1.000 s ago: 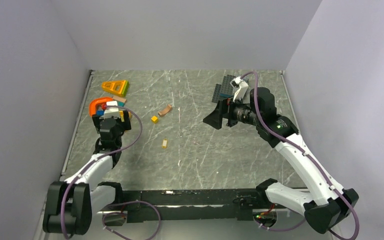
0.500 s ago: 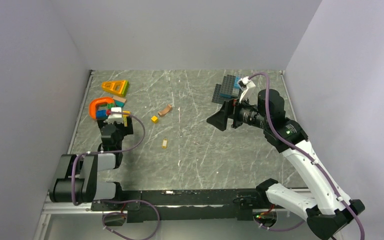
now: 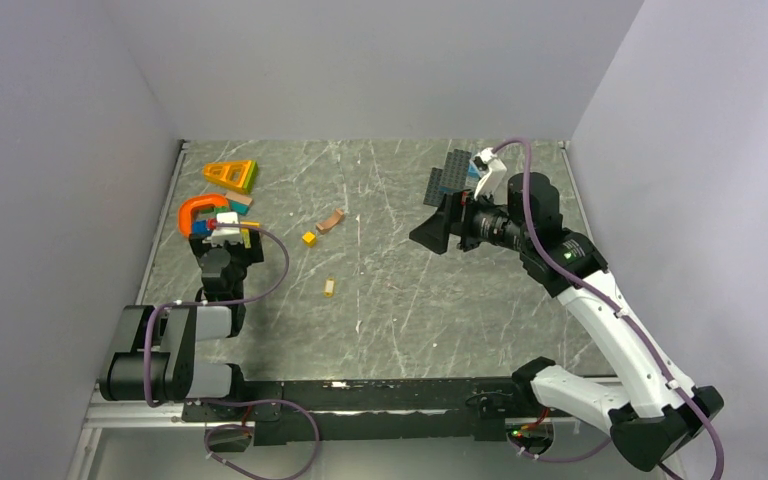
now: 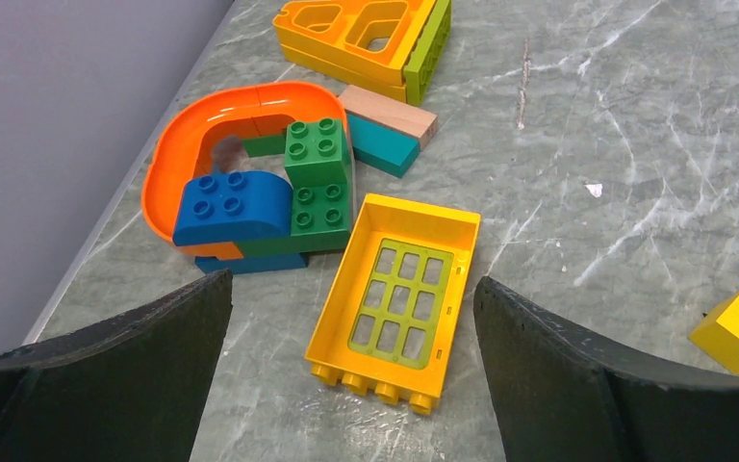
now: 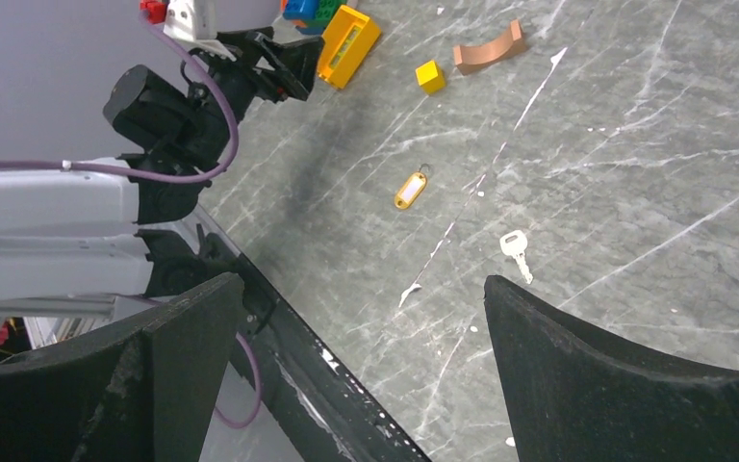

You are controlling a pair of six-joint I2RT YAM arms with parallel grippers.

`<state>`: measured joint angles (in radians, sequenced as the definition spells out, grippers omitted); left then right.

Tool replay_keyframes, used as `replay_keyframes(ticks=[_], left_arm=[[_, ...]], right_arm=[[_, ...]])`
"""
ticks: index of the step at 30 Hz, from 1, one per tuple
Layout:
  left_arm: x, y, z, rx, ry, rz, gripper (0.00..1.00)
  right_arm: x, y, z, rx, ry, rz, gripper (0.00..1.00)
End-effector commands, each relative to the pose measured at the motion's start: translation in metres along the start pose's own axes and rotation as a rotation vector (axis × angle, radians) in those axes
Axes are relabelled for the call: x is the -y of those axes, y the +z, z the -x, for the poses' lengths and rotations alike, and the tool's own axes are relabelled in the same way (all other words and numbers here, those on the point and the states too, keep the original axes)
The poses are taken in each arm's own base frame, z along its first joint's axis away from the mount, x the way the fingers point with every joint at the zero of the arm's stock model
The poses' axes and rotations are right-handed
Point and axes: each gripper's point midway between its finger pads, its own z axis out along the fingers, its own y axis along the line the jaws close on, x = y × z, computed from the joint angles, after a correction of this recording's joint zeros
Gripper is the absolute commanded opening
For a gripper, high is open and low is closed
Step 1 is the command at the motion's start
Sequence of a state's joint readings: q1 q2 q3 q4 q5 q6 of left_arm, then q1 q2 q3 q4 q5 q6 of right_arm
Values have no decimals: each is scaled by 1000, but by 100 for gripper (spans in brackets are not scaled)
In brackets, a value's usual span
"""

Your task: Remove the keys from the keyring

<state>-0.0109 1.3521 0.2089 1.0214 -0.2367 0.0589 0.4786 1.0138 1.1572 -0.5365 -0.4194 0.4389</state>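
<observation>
A tiny yellow oblong key tag [image 5: 410, 190] lies flat on the grey marble table, with a thin grey keyring [image 5: 424, 170] at its far end. It also shows in the top view [image 3: 329, 287]. A small silver key [image 5: 514, 249] lies loose on the table, apart from the tag and ring. My right gripper [image 5: 363, 281] is open and empty, high above the table at the back right [image 3: 432, 232]. My left gripper [image 4: 351, 285] is open and empty, low at the left [image 3: 228, 236], over a yellow window brick [image 4: 394, 298].
An orange arch [image 4: 236, 106] with blue and green bricks, a yellow-green triangle piece [image 3: 230, 175] and wood and teal blocks [image 4: 390, 123] sit at the left. A small yellow cube [image 3: 309, 238] and a brown curved piece [image 3: 331, 220] lie mid-table. Dark grey plates [image 3: 452, 172] are behind the right gripper.
The left arm has folded down towards its base, its gripper staying by the toy bricks. The right gripper has swung slightly right, then back left. The tag and key have not moved.
</observation>
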Motion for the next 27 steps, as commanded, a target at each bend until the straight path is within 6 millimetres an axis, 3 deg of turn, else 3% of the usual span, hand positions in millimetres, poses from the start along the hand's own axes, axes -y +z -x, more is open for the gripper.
replay_keyframes(ticks=[1, 8, 13, 27], left_arm=[[-4, 3, 20, 77, -34, 24, 99], [-4, 3, 20, 76, -35, 23, 99], [-4, 3, 20, 76, -35, 22, 99], [-4, 2, 19, 75, -35, 22, 99]], right_arm=[[0, -1, 17, 65, 35, -28, 100], [13, 0, 18, 83, 87, -105, 100], [-5, -6, 21, 120, 41, -5, 100], [4, -33, 17, 193, 97, -92, 100]])
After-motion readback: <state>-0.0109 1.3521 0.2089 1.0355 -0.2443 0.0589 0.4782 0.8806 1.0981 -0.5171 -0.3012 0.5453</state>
